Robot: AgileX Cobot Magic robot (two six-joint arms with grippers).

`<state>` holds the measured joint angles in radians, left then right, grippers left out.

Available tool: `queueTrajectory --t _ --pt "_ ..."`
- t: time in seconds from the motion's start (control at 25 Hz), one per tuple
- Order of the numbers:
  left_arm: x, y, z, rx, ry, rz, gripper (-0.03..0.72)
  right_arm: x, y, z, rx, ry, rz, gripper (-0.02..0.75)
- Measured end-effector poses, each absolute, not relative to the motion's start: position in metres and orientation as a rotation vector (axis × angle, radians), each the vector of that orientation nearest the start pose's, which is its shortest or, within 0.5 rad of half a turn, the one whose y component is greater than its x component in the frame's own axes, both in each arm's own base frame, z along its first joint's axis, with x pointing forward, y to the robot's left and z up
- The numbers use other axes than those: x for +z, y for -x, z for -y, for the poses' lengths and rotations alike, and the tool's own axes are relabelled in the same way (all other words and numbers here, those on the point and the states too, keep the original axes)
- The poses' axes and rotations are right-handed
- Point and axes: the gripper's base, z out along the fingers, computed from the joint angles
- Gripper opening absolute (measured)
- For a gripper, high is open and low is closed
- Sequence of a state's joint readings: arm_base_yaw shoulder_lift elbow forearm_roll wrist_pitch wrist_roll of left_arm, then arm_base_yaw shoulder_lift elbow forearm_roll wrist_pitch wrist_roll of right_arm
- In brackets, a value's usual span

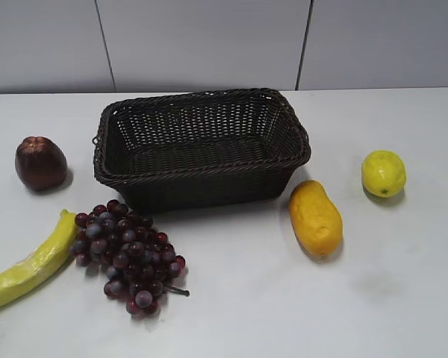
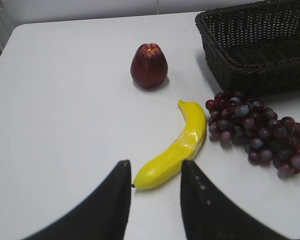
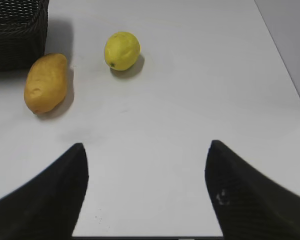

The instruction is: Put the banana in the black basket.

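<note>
Yellow banana (image 2: 176,151) lies on the table beside the grapes (image 2: 257,130), outside the black basket (image 1: 201,145), which sits empty. Left gripper (image 2: 155,175) is spread, empty, well above the table. Right gripper (image 3: 146,167) gapes idle. Grasp and transfer not yet done.

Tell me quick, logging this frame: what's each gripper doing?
Left gripper: open, holding nothing, well above the table.
Right gripper: open, empty.

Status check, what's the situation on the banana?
Both tools open, empty. Banana on table, left tool well above it. Grapes alongside; black basket empty.
</note>
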<state>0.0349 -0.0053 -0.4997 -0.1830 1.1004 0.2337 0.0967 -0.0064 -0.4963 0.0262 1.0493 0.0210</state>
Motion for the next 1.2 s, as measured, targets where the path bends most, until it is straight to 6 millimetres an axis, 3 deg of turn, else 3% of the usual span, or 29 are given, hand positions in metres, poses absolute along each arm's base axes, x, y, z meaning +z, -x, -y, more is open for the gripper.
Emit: queueTrajectory --t 1.2 --pt "0.2751 0.0076 0.0150 -0.055 -0.218 -2.054 0.246 0.2772 0.0052 -0.0016 0.105 0.078 -2.030 0.582"
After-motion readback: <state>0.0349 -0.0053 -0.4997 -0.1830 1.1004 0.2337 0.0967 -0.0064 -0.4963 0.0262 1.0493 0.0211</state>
